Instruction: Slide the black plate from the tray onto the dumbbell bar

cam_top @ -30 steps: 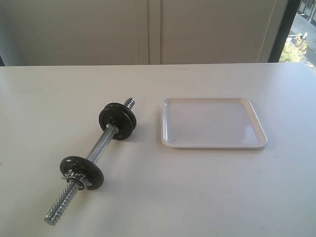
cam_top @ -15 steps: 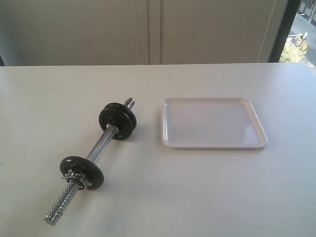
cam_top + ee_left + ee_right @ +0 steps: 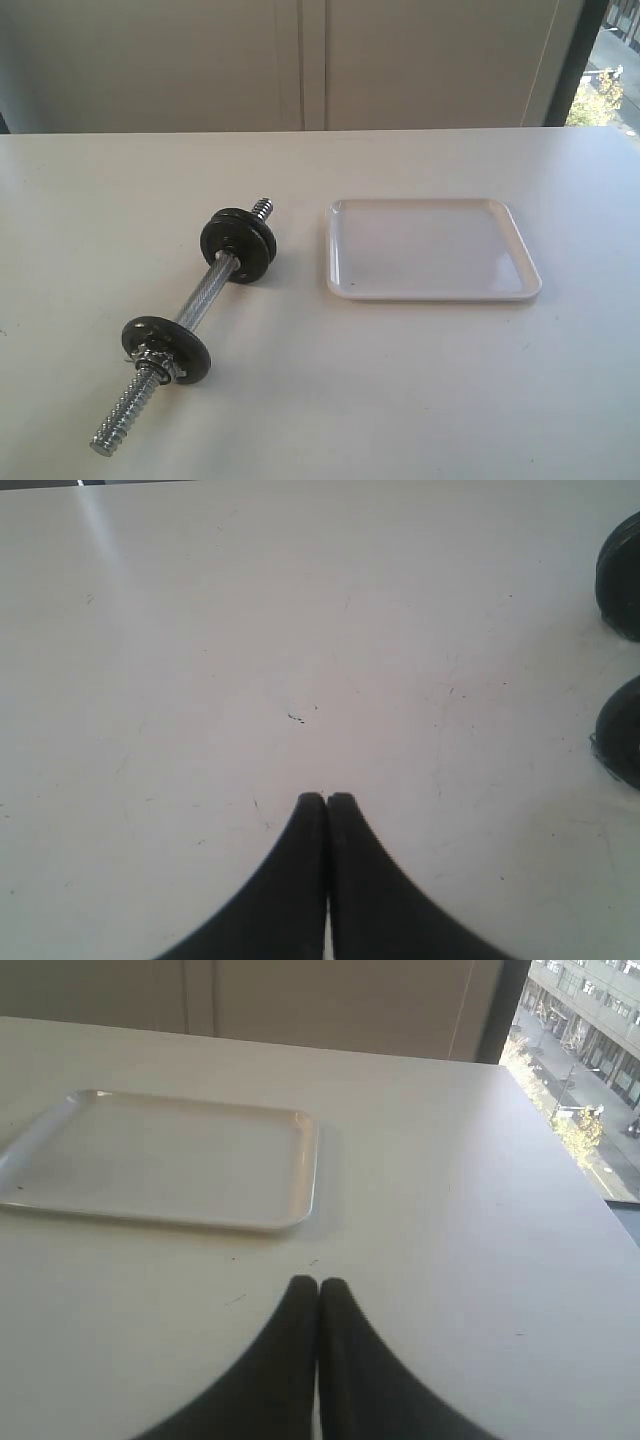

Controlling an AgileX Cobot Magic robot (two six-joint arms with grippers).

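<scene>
jaws: both clenched, empty | black plate (image 3: 228, 233) on dumbbell bar (image 3: 199, 296) | nothing moved since earlier

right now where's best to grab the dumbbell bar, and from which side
Probably the knurled middle of the dumbbell bar, between the near black plate and the far black plate. Come from above, closing across the rod: it lies on the table and that stretch is bare.
</scene>
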